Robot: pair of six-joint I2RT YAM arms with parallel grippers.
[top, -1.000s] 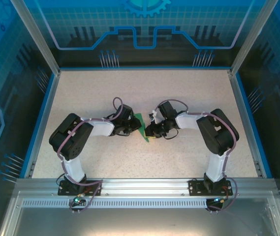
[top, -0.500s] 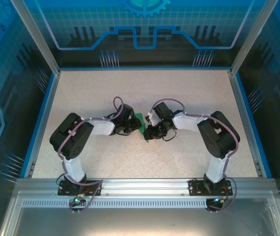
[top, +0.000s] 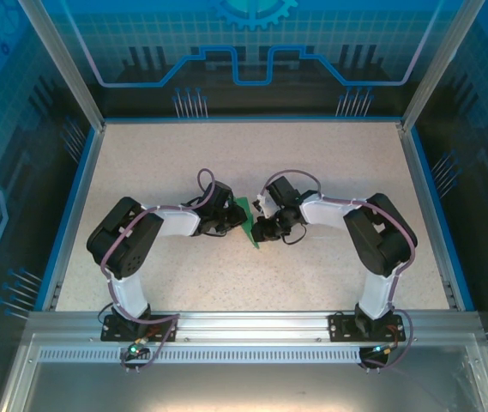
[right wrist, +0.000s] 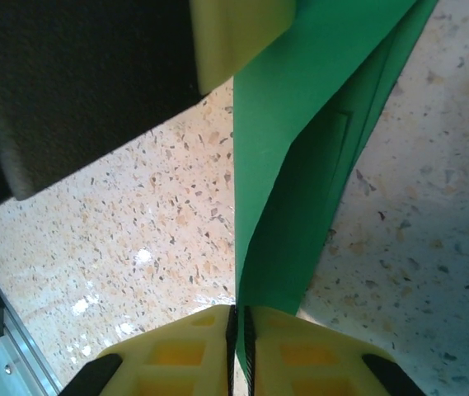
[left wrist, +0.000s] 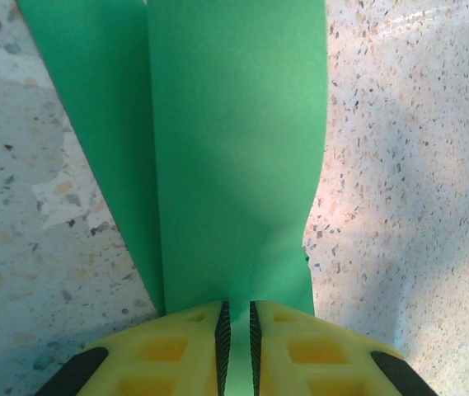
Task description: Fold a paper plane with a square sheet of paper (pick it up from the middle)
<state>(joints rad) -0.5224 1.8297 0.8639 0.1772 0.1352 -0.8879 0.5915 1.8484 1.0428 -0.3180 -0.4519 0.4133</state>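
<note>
1. the enclosure walls (top: 21, 103) are blue translucent panels printed with grid and circuit lines, held in pale metal posts
2. the table (top: 329, 163) is a flat rectangular top of pale, matte, stone-like material speckled with dark and tan flecks, edged with a blue rim
3. the left arm (top: 132, 240) and right arm (top: 376, 232) are glossy black and white jointed shells with purple cables looped along them; both bend inward and meet near the middle of the table
4. the left gripper (left wrist: 236, 309) has blocky yellow fingers with ribbed black pads; its jaws are slightly apart over the broad face of the paper plane, which runs on beneath them
5. the right gripper (right wrist: 238, 312) has the same yellow fingers, pressed together on the paper's other side, with a green layer caught in the slit
6. the paper plane (top: 245, 219) is thin, matte, bright green and unmarked, folded into long overlapping layers with straight creases (left wrist: 234, 165) (right wrist: 300, 165)
7. it sits at the table's centre between the two grippers, resting on the surface
8. from above, its long axis runs far to near, leaning slightly right, and it narrows toward the near end
</note>
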